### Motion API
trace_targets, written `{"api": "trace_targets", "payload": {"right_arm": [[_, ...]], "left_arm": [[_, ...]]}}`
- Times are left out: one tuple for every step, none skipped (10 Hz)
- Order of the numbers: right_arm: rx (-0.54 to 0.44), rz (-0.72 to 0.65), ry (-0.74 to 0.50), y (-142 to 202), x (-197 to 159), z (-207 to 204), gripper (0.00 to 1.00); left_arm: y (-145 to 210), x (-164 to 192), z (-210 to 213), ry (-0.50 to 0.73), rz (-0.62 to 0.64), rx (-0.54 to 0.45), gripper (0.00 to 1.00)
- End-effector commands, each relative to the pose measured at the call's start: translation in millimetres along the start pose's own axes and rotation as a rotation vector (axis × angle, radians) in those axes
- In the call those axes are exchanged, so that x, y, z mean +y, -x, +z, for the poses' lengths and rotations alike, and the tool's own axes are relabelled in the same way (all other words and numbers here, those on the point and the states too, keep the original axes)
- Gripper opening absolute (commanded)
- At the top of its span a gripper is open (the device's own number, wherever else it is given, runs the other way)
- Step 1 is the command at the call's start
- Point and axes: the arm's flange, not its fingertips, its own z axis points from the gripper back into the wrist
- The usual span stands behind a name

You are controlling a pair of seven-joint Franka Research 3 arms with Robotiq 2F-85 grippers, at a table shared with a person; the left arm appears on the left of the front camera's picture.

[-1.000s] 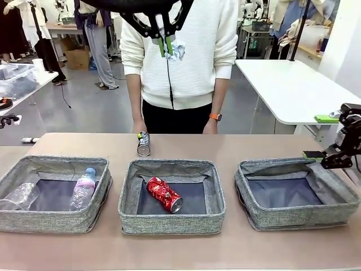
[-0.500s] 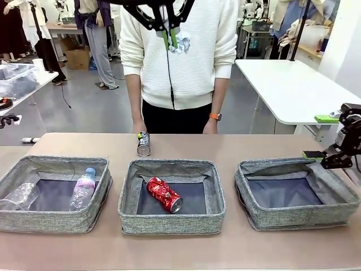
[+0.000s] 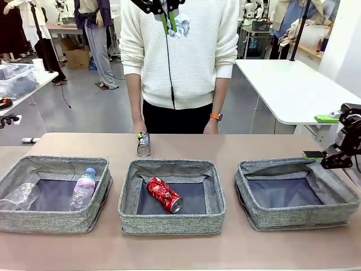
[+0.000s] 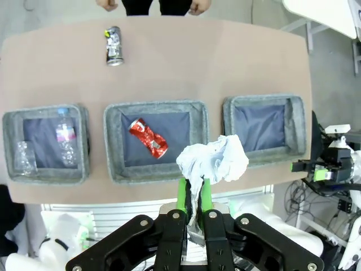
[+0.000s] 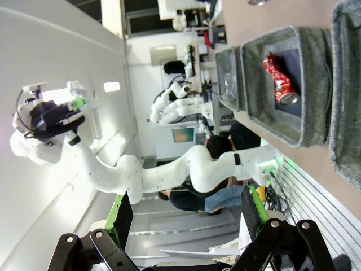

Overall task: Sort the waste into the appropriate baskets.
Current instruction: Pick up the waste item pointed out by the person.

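Front view, starting at the far left, we see a low square basket of grey woven fabric (image 3: 53, 223) holding a clear plastic cup (image 3: 20, 195) and, just beside it, a clear plastic bottle with a blue cap (image 3: 83, 189). The middle grey basket (image 3: 172, 224) holds a dented red drink can (image 3: 164, 194) lying askew. Behind that basket, a dark printed can (image 3: 144, 144) lies on its side on the brown table (image 3: 237, 148), close to the person in a white sweater (image 3: 186, 73). High above the middle basket we find the left gripper (image 3: 168, 21), its green pads pinched narrow on a small white paper wad (image 3: 180, 25). The right grey basket (image 3: 299, 220) shows its dark lining. At its far right corner hangs the right gripper (image 3: 320, 136), its fingers spread wide apart.
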Motion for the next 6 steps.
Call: {"api": "trace_targets", "payload": {"right_arm": [[0.002,0.009,-0.015,-0.2,2.2,-1.1,1.0],[0.002,0.009,-0.015,-0.2,2.2,-1.1,1.0],[0.002,0.009,-0.015,-0.2,2.2,-1.1,1.0],[0.002,0.009,-0.015,-0.2,2.2,-1.1,1.0],[0.002,0.009,-0.015,-0.2,2.2,-1.1,1.0],[0.002,0.009,-0.015,-0.2,2.2,-1.1,1.0]], "left_arm": [[0.6,-1.5,-4.2,-0.005,-0.004,0.012,0.08],[0.6,-1.5,-4.2,-0.005,-0.004,0.012,0.08],[0.6,-1.5,-4.2,-0.005,-0.004,0.012,0.08],[0.6,-1.5,-4.2,-0.005,-0.004,0.012,0.08],[0.6,-1.5,-4.2,-0.005,-0.004,0.012,0.08],[0.6,-1.5,-4.2,-0.005,-0.004,0.012,0.08]]}}
